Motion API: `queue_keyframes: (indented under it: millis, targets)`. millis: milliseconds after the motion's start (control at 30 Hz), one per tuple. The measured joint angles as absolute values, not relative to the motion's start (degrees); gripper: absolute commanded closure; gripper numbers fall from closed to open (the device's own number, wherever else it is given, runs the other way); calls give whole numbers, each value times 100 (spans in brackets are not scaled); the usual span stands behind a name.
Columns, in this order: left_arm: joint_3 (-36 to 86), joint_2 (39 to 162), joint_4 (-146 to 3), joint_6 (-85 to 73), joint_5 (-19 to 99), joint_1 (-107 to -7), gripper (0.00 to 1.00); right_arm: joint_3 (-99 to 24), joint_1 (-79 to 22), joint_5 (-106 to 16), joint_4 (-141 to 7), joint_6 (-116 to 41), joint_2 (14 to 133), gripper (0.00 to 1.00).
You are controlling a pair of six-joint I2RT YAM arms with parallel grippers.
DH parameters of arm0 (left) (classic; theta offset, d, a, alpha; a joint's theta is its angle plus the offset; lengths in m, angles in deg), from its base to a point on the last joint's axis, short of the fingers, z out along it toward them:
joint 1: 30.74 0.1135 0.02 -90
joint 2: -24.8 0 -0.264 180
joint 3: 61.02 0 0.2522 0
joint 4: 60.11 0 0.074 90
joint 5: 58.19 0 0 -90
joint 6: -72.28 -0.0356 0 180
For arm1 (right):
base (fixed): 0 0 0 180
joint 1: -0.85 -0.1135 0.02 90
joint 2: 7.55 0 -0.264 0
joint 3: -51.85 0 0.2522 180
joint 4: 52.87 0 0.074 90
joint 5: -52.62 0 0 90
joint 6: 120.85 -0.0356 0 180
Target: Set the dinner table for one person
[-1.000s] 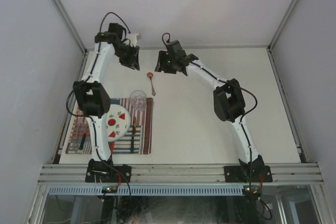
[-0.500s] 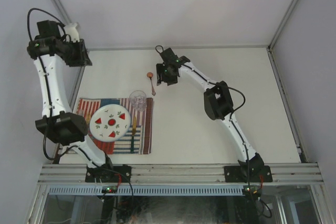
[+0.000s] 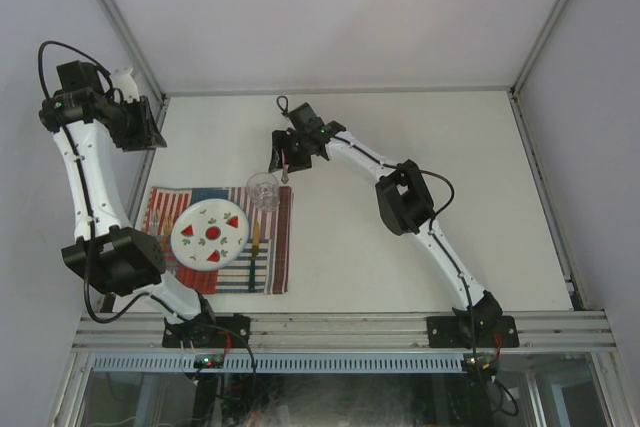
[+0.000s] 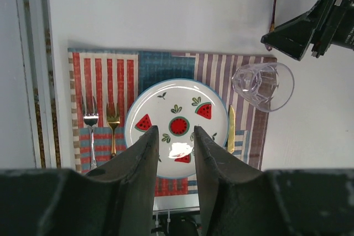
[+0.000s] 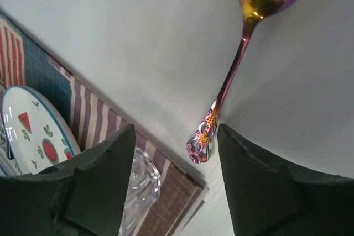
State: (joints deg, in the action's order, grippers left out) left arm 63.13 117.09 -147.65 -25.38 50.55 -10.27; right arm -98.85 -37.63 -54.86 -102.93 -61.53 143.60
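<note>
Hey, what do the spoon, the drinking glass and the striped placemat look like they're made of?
Spoon: likely metal with a polished iridescent coating; it mirrors gold, pink and purple.
Glass: clear glass or hard plastic, cannot tell which; the surface beneath shows through it.
Placemat: looks like woven cloth, matte, striped red, white and blue.

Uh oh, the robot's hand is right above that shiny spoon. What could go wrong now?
The right fingers are open over the spoon. The glass stands close to its handle end, so on the way down they might knock the glass over. The spoon is thin and lies flat on the dinner table, so the fingers may slip and not catch it.
</note>
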Motion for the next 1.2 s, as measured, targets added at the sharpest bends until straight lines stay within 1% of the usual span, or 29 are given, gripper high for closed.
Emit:
queue_keyframes:
  millis: [100, 300, 400, 533, 600, 800, 967, 1033, 1200]
  targets:
    - [6189, 11650, -14776, -2522, 5040, -970, 64, -9885, -3787, -5619, -10026, -6286, 14441, 39]
    - [6143, 11556, -14769, -2426, 4996, -959, 64, -9885, -3826, -5591, -9978, -6256, 14454, 41]
    - [6110, 11510, -14765, -2378, 4996, -959, 64, -9885, -3861, -5427, -9989, -6151, 14454, 55]
    - [6007, 11479, -14738, -2278, 4992, -959, 64, -9944, -3900, -4988, -10201, -5978, 14461, 84]
    - [5963, 11479, -14725, -2264, 4992, -959, 64, -9986, -3905, -4810, -10349, -5884, 14472, 89]
    - [5935, 11475, -14728, -2262, 4943, -959, 64, -10097, -3900, -4445, -10666, -5755, 14483, 100]
    - [5935, 11475, -14728, -2258, 4926, -959, 64, -10110, -3850, -4183, -10859, -5762, 14448, 100]
    - [5935, 11473, -14728, -2258, 4900, -959, 63, -9885, -3809, -4087, -10867, -5779, 14310, 100]
    - [5852, 11398, -14664, -2230, 4882, -959, 64, -8576, -3645, -3578, -10843, -5854, 13501, 100]
